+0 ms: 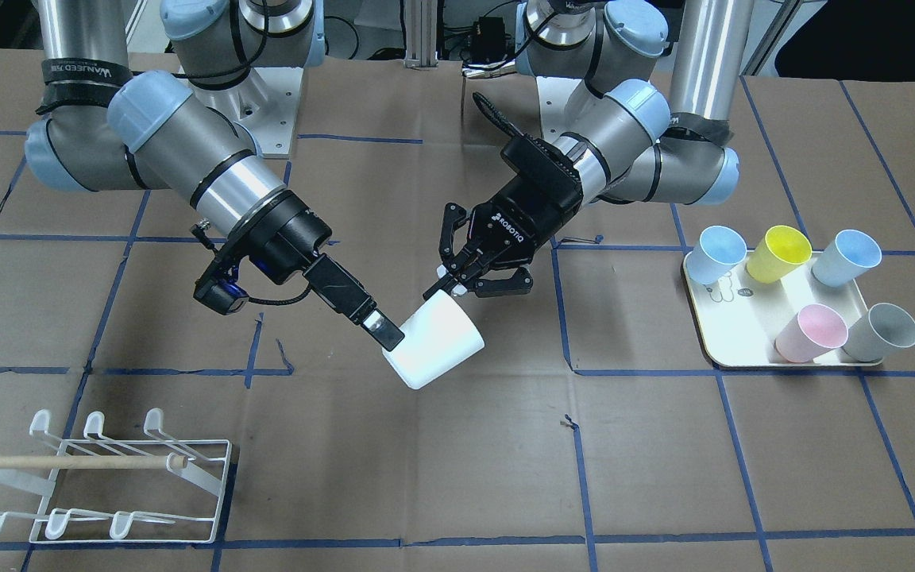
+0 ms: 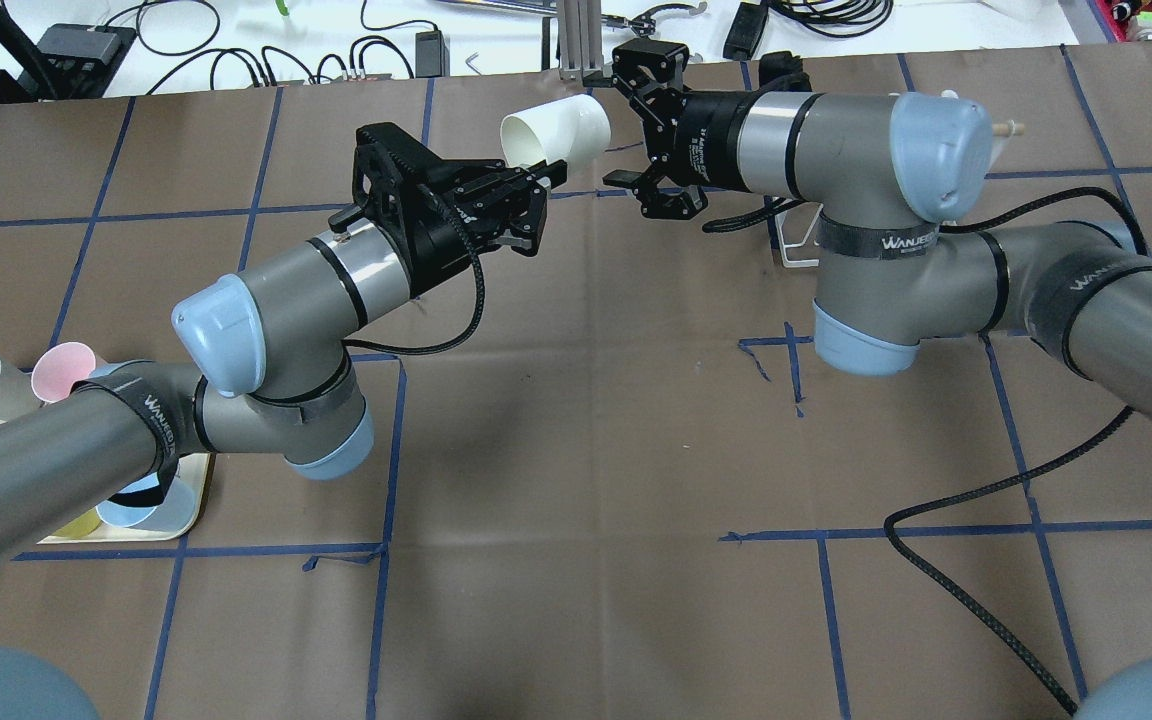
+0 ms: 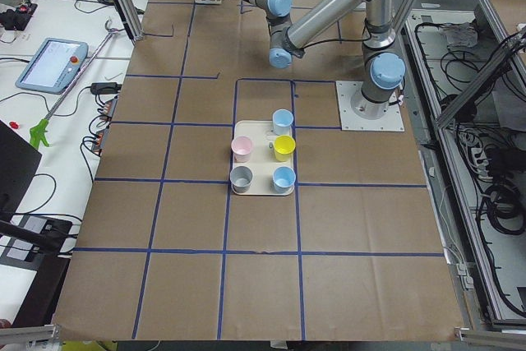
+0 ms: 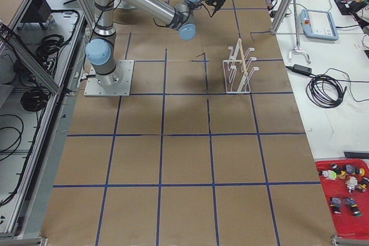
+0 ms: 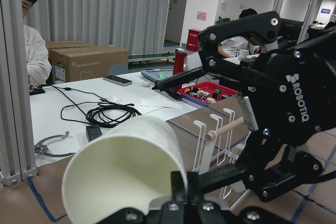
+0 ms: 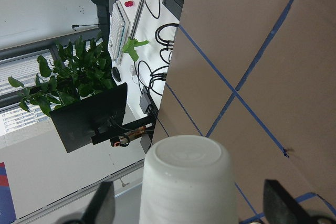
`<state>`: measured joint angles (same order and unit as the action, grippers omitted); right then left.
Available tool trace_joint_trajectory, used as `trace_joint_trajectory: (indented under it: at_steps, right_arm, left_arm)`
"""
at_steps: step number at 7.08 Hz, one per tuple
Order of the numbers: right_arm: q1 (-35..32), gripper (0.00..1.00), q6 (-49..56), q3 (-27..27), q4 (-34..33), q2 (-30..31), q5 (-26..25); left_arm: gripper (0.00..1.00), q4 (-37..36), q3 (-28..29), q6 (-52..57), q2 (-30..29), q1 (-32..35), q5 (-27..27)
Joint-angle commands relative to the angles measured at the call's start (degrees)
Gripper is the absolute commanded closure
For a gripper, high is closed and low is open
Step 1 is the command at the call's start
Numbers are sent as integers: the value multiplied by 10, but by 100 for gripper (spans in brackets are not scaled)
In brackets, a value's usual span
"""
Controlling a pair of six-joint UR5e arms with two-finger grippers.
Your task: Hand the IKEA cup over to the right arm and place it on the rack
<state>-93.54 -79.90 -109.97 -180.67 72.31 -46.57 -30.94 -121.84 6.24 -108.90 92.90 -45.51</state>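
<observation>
The white IKEA cup is held in the air on its side between my two arms. My left gripper is shut on the cup's rim; the left wrist view shows its fingers pinching the cup wall. My right gripper is open, its fingers spread wide on either side of the cup's base and not touching it. The white wire rack with a wooden dowel stands on the table on my right side, apart from both grippers.
A cream tray on my left side holds several coloured cups: blue, yellow, pink, grey. Brown paper with blue tape lines covers the table. A black cable hangs in the air from my right arm. The rack also shows in the exterior right view.
</observation>
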Motion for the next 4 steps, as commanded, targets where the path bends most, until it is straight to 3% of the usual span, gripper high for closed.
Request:
trace_joint_trajectory:
  at_steps: [1, 4]
  right_arm:
    - [-6, 1, 0, 6, 0, -12, 1]
    - [-27, 1, 0, 36, 3, -33, -3]
  left_arm:
    - [93, 0, 0, 0, 0, 0, 0]
    - [93, 0, 1, 0, -2, 0, -1]
